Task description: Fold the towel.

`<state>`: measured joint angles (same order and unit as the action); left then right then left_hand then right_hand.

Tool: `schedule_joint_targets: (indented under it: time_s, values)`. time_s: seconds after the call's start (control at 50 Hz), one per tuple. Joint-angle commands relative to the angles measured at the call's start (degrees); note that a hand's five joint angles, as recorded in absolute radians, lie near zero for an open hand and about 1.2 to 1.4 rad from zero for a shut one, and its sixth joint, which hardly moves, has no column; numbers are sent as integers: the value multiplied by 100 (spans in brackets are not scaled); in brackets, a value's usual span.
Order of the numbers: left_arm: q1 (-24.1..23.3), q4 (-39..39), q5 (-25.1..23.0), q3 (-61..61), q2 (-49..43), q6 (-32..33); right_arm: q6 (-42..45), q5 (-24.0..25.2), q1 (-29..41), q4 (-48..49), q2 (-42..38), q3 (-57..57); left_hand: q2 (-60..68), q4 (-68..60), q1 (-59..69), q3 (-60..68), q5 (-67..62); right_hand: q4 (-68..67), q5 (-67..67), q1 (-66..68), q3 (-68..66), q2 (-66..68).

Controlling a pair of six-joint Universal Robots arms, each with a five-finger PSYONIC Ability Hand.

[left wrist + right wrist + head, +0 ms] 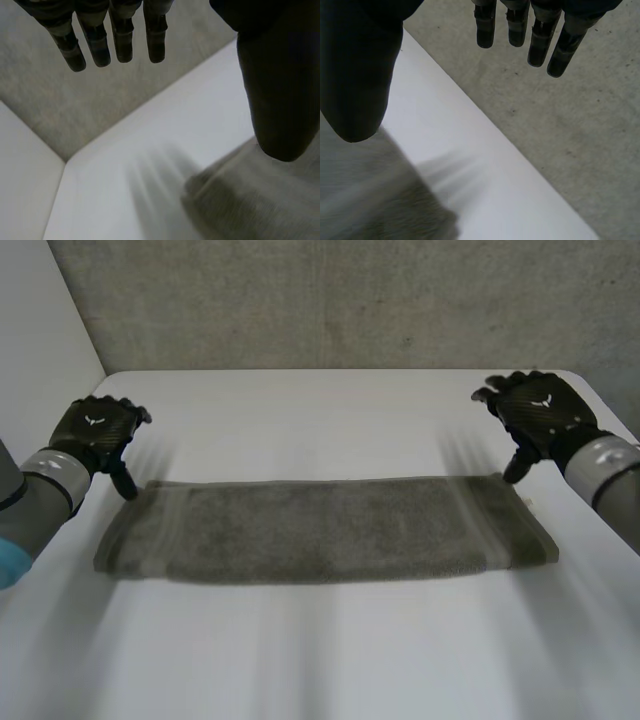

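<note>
Towel (325, 528) lies just beyond a stretch of bare white table (320, 670), flat, a long narrow grey-green band; its long axis runs straight across, from the robot's left to its right, short ends pointing out toward the arms. At its far left corner hangs the left hand (95, 430), fingers (117, 40) straight and spread, nothing in them; the thumb (277, 100) points down just beside that corner, though whether it touches the cloth I cannot tell. At the far right corner the right hand (540, 412) mirrors it; fingers (540, 35) straight and apart, holding nothing, thumb (357, 75) down by the towel's edge. Beyond both, more white table; then the grey wall (330, 300).
</note>
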<state>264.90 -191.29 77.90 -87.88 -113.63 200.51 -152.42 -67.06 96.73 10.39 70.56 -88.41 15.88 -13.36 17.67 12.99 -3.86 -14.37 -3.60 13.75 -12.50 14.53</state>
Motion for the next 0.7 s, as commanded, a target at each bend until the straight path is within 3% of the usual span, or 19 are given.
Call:
schedule_joint_targets:
  time_s: [0.02,0.2,0.44,0.5,0.54,0.56,0.58,0.62,0.7]
  values:
    - [-491,-584,-196,-1019,1016,-687,2,185,-286,-73,512,-1258,-113,336,-292,-299,-90,437,360,-375,250,-453]
    - [-835,-1603,-214,-1864,1335,-1373,686,738,-980,59,-5,-1653,-62,336,-241,-299,-140,437,-135,119,250,42]
    - [-826,-1930,-223,-2208,1370,-1427,1321,809,-1227,226,-701,-1583,-79,336,-258,-299,-123,437,-1381,1366,250,1288]
    - [-800,-1938,-223,-2225,1361,-1427,1329,809,-1245,349,-763,-1557,-79,336,-258,-299,-123,437,-2491,2476,250,2399]
    - [-791,-1938,-223,-2225,1352,-1427,1312,817,-1245,480,-815,-1530,-79,336,-258,-299,-123,437,-4482,4467,250,4389]
    - [-791,-1938,-223,-2225,1352,-1427,1312,817,-1245,481,-815,-1530,-79,336,-258,-299,-123,437,-4493,4478,250,4400]
    - [-791,-1938,-223,-2225,1344,-1427,1303,826,-1253,525,-824,-1513,-79,336,-258,-299,-123,437,-5809,5793,250,5716]
    - [-791,-1938,-223,-2225,1343,-1427,1303,844,-1253,534,-824,-1486,-79,336,-258,-299,-123,437,-6632,6617,250,6539]
    - [-791,-1938,-223,-2260,1352,-1427,1312,870,-1419,455,-833,-1407,-96,336,-275,-299,-107,437,-6640,6625,250,6547]
